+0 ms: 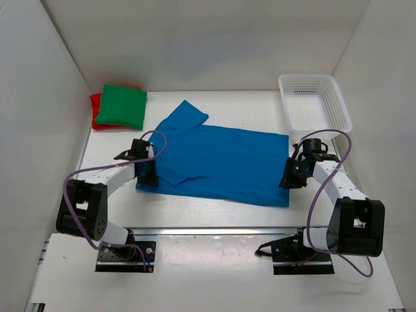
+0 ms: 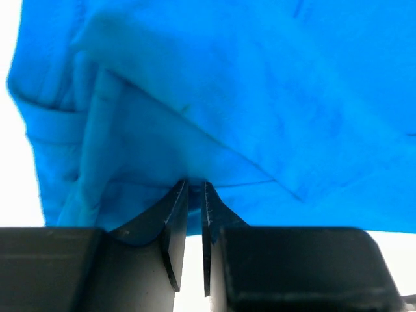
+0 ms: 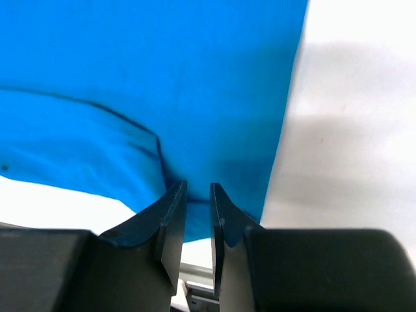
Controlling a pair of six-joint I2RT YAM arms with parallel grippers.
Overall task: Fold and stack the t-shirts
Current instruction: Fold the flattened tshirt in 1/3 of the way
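Observation:
The bright blue t-shirt (image 1: 218, 159) lies spread across the middle of the table, its near left part folded over. My left gripper (image 1: 147, 173) is closing at its near left edge (image 2: 195, 170). My right gripper (image 1: 291, 177) is opening at its near right corner (image 3: 195, 156). A folded green t-shirt (image 1: 122, 105) lies on a folded red t-shirt (image 1: 96, 112) at the back left corner.
A white plastic mesh basket (image 1: 314, 104) stands at the back right. White walls close in the table on the left, right and back. A metal rail (image 1: 214, 231) runs along the near edge.

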